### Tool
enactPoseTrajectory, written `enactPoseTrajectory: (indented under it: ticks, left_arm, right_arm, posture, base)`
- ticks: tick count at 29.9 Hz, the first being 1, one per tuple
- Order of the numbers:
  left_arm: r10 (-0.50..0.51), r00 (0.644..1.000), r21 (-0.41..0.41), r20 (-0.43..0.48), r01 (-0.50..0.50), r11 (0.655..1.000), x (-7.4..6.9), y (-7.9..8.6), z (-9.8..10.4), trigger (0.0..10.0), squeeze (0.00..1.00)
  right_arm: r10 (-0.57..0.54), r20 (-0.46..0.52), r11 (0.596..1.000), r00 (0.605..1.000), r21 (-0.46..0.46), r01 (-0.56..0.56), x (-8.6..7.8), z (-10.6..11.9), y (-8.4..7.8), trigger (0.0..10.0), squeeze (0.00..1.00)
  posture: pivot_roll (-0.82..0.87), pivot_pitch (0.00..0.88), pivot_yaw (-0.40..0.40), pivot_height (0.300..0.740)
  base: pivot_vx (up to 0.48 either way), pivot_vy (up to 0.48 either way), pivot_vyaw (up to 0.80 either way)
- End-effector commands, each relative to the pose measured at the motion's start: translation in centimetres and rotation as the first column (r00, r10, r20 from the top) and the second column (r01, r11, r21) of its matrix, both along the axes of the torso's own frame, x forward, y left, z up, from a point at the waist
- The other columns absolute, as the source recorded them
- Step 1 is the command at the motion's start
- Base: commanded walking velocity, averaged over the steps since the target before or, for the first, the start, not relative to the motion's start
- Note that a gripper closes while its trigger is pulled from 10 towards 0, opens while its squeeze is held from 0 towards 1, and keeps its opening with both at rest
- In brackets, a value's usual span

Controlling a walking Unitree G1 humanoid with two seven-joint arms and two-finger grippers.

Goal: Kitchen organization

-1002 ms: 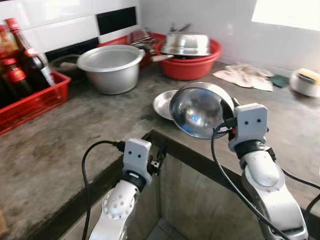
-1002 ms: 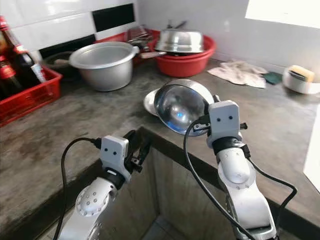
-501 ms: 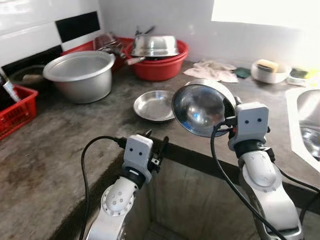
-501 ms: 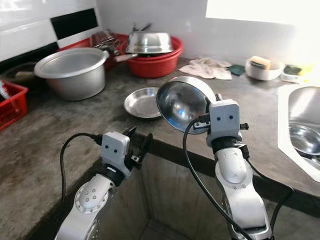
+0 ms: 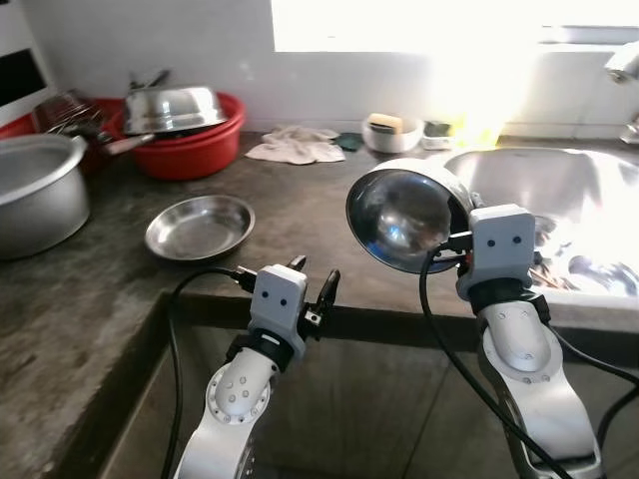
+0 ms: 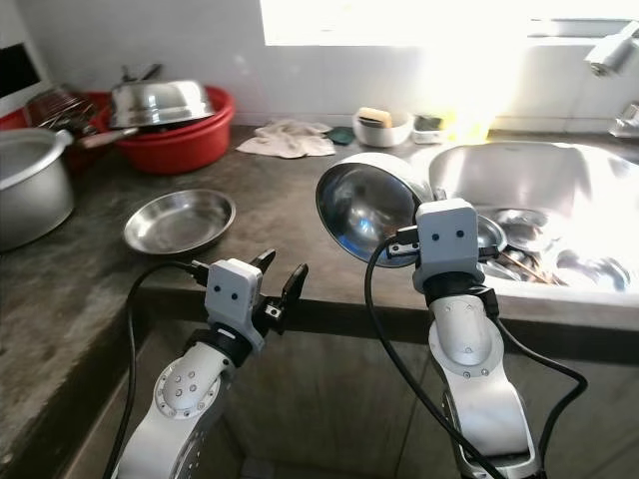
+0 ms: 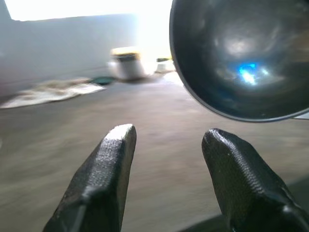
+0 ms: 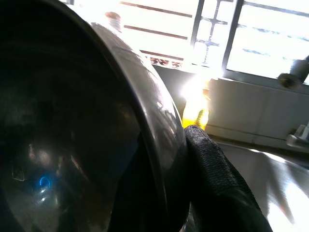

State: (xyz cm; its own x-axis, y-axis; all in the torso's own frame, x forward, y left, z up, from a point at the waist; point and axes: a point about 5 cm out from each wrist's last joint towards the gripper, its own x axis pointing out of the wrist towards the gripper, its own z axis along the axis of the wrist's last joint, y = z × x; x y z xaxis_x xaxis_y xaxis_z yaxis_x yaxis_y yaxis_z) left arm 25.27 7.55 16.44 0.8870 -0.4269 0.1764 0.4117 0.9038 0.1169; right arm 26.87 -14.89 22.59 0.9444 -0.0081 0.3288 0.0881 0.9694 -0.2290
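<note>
**Steel bowl held on edge above the counter lip, sink just beyond**

Nearest, at the counter's front edge: left gripper [image 5: 313,287], fingers parted and holding nothing, hovering level with the lip, wrist bent up from a forearm rising from below. Beside it, raised higher on an upright forearm: right gripper [image 6: 414,232], fingers pinched on the rim of a steel bowl [image 5: 404,215], one black finger [image 8: 212,179] pressed on the outer wall, the bowl tipped on edge with its hollow facing back toward the camera.

Main risk, as a judgement: a thin rim pinch on a smooth, curved wall, so a swing or a jolt could twist the bowl in the grip and drop it onto the counter [image 5: 300,210] or off the front edge to the floor. Also a chance of clipping the sink's near wall if lowered too soon.

Further back: a shallow steel plate [image 5: 199,226] lying flat to the left, well apart from both grippers. To the right, the sink [image 5: 544,190] with dishes already in it, close behind the held bowl. Farthest: a red basin [image 5: 190,150] under an upturned metal bowl, a crumpled cloth [image 5: 295,147], a small white dish with a sponge [image 5: 390,130], all by the wall.
</note>
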Motion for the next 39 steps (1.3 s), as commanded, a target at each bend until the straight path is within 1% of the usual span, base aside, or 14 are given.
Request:
enactPoseTrajectory:
  ticks: [1,2,3,4,8,9,11,22,26,32,35,39]
  left_arm:
    - [-0.012,1.0,-0.004,0.005,0.012,1.0,-0.1,-0.2,0.1,10.0,0.0]
    - [-0.009,1.0,-0.013,-0.002,0.009,1.0,0.0,-0.2,0.1,10.0,0.0]
    - [-0.002,1.0,-0.012,-0.008,0.002,1.0,0.1,-0.2,0.0,10.0,0.0]
    - [0.006,1.0,-0.012,-0.012,-0.006,1.0,0.1,-0.1,0.0,10.0,0.0]
    - [0.018,1.0,-0.007,-0.014,-0.018,1.0,0.3,0.1,-0.1,10.0,0.0]
    - [0.026,1.0,-0.007,-0.014,-0.026,1.0,0.3,0.2,-0.1,10.0,0.0]
    - [0.04,0.999,-0.006,-0.012,-0.04,0.999,0.3,0.4,-0.2,10.0,0.0]
    - [0.084,0.996,-0.024,0.012,-0.084,0.996,0.5,0.5,0.1,10.0,0.0]
    - [0.088,0.996,-0.029,0.013,-0.088,0.996,0.5,0.5,0.2,10.0,0.0]
    - [0.087,0.995,-0.011,0.044,-0.087,0.996,0.3,0.5,0.4,10.0,0.0]
    - [0.08,0.995,-0.001,0.056,-0.08,0.997,0.4,0.5,0.5,10.0,0.0]
    - [0.071,0.996,0.008,0.059,-0.072,0.997,0.6,0.3,0.5,10.0,0.0]
  right_arm:
    - [0.0,0.023,1.0,1.0,-0.009,0.001,0.0,0.6,0.0,0.0,0.0]
    - [0.002,0.023,1.0,1.0,-0.008,-0.002,0.1,0.6,0.0,0.0,0.0]
    - [0.014,0.016,1.0,1.0,-0.004,-0.014,0.2,0.6,0.2,4.2,0.0]
    - [0.02,0.011,1.0,1.0,-0.008,-0.02,0.2,0.5,0.3,10.0,0.0]
    - [0.025,-0.005,1.0,1.0,-0.013,-0.025,0.4,0.3,0.4,10.0,0.0]
    - [0.043,-0.013,0.999,0.999,0.006,-0.043,0.4,0.2,0.5,10.0,0.0]
    - [0.051,-0.021,0.999,0.998,0.011,-0.051,0.5,0.0,0.5,10.0,0.0]
    - [0.087,-0.025,0.996,0.996,0.004,-0.087,1.2,0.3,0.7,10.0,0.0]
    - [0.095,-0.025,0.995,0.995,0.0,-0.095,1.5,0.3,0.8,10.0,0.0]
    - [0.094,-0.026,0.996,0.995,0.005,-0.094,1.5,0.3,1.0,10.0,0.0]
    - [0.091,-0.025,0.996,0.996,0.008,-0.091,1.5,0.3,1.0,10.0,0.0]
    - [0.069,-0.019,0.998,0.997,0.009,-0.069,1.6,0.5,0.6,10.0,0.0]
  posture:
    - [0.05,0.003,0.016,0.74]
    - [0.05,0.003,0.016,0.74]
    - [0.05,0.003,0.016,0.74]
    - [0.05,0.003,0.016,0.74]
    - [0.05,0.001,0.012,0.74]
    - [0.05,0.0,0.008,0.74]
    - [0.05,0.0,0.0,0.74]
    - [0.06,0.0,-0.037,0.74]
    - [0.06,0.0,-0.043,0.74]
    - [0.06,0.0,-0.039,0.74]
    - [0.06,0.0,-0.029,0.74]
    - [0.06,0.0,-0.025,0.74]
  base:
    - [0.24,-0.296,-0.8]
    - [0.244,-0.266,-0.77]
    - [0.0,0.0,0.0]
    - [0.0,0.0,0.0]
    - [0.0,0.0,0.0]
    - [0.0,0.0,0.0]
    - [0.0,0.0,0.0]
    - [0.0,0.0,0.0]
    - [0.0,0.0,0.0]
    - [0.0,0.0,0.0]
    - [0.0,-0.421,0.0]
    - [0.0,-0.442,0.0]
